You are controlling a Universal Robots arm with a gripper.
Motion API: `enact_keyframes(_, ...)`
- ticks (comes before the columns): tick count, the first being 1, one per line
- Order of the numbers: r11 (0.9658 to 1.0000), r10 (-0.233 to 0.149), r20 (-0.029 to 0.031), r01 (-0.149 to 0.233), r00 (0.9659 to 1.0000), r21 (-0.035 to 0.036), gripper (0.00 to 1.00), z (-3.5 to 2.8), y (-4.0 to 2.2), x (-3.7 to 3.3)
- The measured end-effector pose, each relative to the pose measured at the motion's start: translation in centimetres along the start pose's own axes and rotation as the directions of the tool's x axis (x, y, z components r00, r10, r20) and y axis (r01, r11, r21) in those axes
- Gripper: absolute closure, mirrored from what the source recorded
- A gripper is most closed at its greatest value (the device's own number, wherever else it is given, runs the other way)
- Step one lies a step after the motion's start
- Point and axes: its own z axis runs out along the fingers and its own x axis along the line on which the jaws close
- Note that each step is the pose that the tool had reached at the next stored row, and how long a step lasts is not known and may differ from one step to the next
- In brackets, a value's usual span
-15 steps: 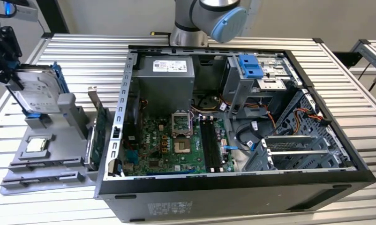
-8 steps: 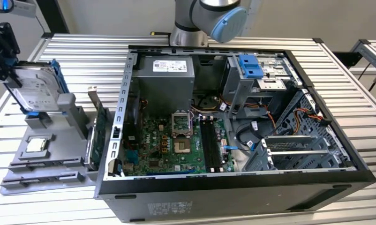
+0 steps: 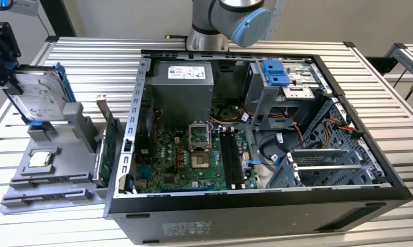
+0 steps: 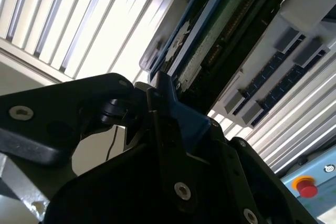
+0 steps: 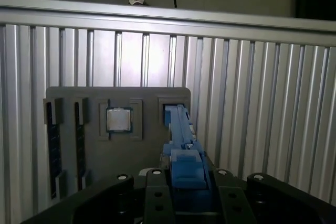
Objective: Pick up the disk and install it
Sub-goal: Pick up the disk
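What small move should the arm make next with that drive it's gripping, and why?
Probably a straight lift. The gripper looks shut on the blue rail of the disk, whose lower end sits at the slot of the grey holder; clearing that slot seems wise before heading toward the open computer case.

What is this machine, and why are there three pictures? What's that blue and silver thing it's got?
It is a robot arm standing at a ribbed metal table. The exterior view looks at the whole scene from off the arm; both wrist views come from cameras riding on the arm. On the table stand an open computer case and a grey holder with a small square chip in it. The arm's jaws are shut on the disk, a silver drive in blue rails, at the holder's end.
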Motion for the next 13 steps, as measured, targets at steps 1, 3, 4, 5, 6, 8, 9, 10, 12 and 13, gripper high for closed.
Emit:
enact_keyframes(1,1.0000,0.000,0.0000,0.000,1.0000,0.0057,1.00,-0.07,0.00,-0.01)
enact_keyframes(3,0.9999,-0.001,0.0000,0.001,1.0000,0.0170,1.00,-0.24,0.01,-0.02)
enact_keyframes(4,0.9998,-0.001,-0.0004,0.001,1.0000,0.0206,1.00,-0.39,0.00,-0.03)
enact_keyframes(5,0.9997,-0.002,-0.0004,0.002,1.0000,0.0246,1.00,-0.56,0.00,-0.03)
enact_keyframes(6,0.9996,-0.002,-0.0002,0.002,1.0000,0.0288,1.00,-0.71,0.00,-0.05)
enact_keyframes(8,0.9994,-0.002,-0.0003,0.002,1.0000,0.0348,1.00,-1.09,0.00,-0.07)
enact_keyframes(9,0.9993,-0.003,-0.0002,0.003,1.0000,0.0380,1.00,-1.27,0.00,-0.08)
enact_keyframes(10,0.9991,-0.003,-0.0004,0.003,1.0000,0.0421,1.00,-1.44,-0.01,-0.10)
enact_keyframes(12,0.9988,-0.003,-0.0008,0.003,1.0000,0.0494,1.00,-1.81,-0.01,-0.12)
enact_keyframes(13,0.9986,-0.004,-0.0009,0.004,1.0000,0.0530,1.00,-2.05,-0.02,-0.13)
